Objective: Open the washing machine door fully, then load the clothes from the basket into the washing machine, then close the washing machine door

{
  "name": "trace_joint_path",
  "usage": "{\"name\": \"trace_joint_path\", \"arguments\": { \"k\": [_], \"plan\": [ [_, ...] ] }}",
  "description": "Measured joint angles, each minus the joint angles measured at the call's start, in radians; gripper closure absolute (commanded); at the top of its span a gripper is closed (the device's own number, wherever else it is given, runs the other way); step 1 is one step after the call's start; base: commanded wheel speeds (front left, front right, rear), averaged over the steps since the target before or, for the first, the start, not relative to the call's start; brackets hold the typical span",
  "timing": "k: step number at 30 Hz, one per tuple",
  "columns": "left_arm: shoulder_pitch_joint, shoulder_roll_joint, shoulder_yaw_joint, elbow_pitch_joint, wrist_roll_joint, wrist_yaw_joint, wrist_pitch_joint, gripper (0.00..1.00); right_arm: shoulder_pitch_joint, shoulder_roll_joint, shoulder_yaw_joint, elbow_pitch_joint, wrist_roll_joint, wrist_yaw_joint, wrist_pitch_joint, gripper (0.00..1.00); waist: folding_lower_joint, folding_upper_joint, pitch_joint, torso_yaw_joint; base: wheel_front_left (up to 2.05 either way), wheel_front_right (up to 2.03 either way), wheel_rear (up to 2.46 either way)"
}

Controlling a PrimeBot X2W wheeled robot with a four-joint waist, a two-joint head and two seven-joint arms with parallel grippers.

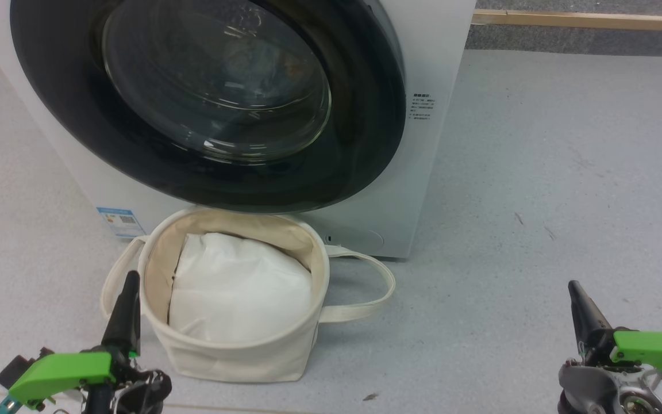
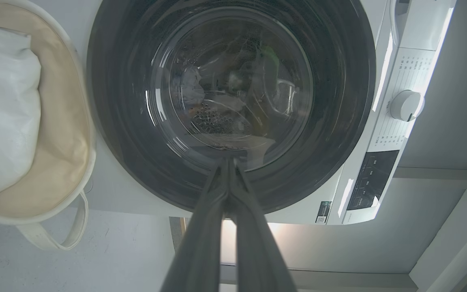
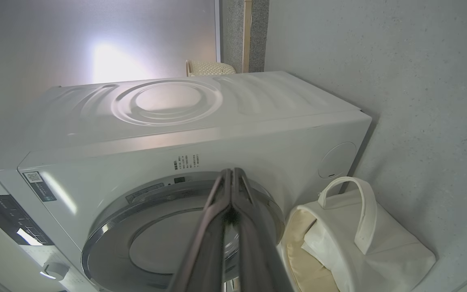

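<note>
Now the washing machine door is seen shut on the white washing machine, at the upper left of the head frame.
The basket is set on the floor just below the door, with a white cloth bundle lying inside it; the left pincer is held at the lower left, just beside the basket's rim, and the right pincer at the lower right, well apart from it; both are pressed together and nothing is gripped. What lies behind the glass cannot be made out.
</note>
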Motion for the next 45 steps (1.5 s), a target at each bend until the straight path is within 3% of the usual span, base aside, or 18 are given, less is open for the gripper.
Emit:
{"name": "trace_joint_path", "arguments": {
  "k": [45],
  "plan": [
    [0.000, 0.000, 0.000, 0.000, 0.000, 0.000, 0.000, 1.00, 0.000, -0.028, 0.049, 0.000, 0.042, 0.000, -0.037, 1.00, 0.0000, -0.0002, 0.000, 0.000, 0.00, 0.00, 0.00]
  ]
}}
